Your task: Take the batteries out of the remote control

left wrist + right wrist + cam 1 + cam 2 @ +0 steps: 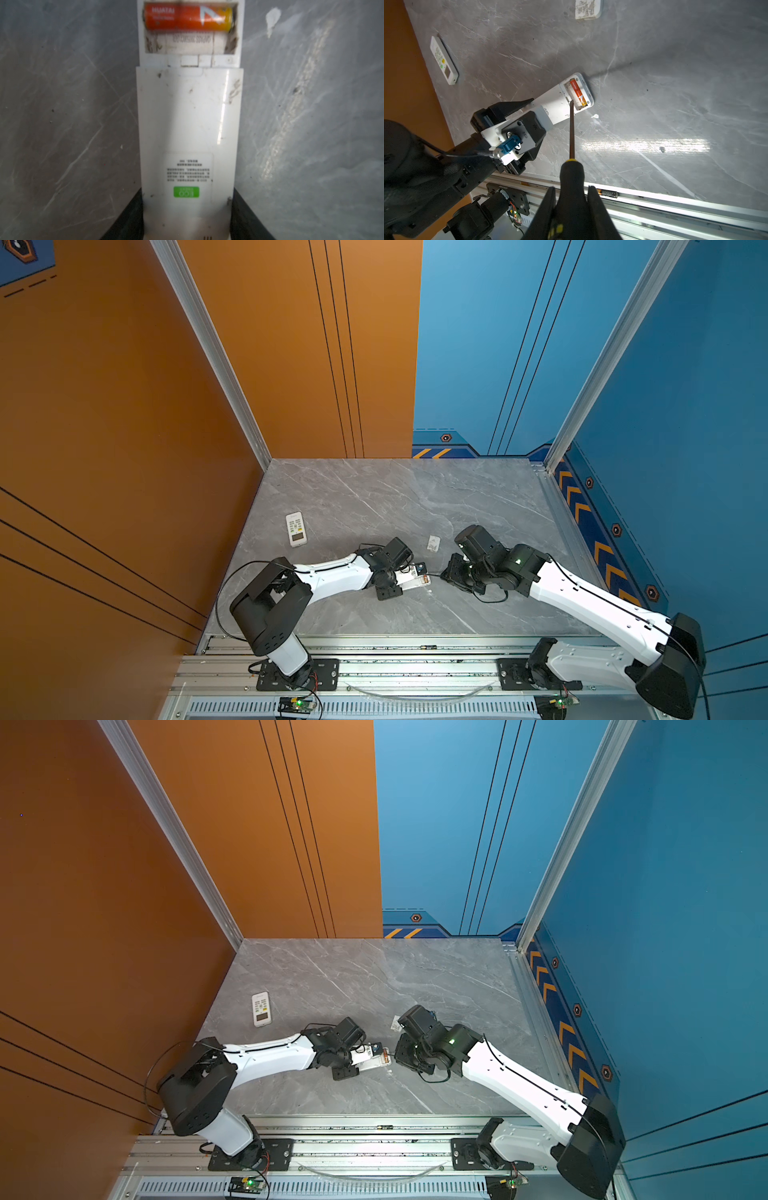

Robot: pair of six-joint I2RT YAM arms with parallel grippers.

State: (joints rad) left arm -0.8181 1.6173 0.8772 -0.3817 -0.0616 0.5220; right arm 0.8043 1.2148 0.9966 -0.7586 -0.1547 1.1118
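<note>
The left gripper (188,193) is clamped on the sides of a white remote control (187,116), its jaws about half apart at the body's width, holding the end away from the battery bay. The remote control lies back up on the grey table (374,497), about midway between the left and right edges and nearer the front edge than the back. Its battery bay is uncovered: an orange battery (187,18) sits crosswise in the slot nearest the remote's end, and the slot beside it shows only its printed floor. The right gripper (572,189) is closed tight on the black-and-yellow handle of a screwdriver (572,135); the blade tip is still in the air, short of the bay. A black battery (609,194) with a gold end lies in the metal rail (675,207) just off the table's front edge. A white cover (434,543) lies further back, near the table's middle, and a second remote (296,529) lies face up near the left edge
</note>
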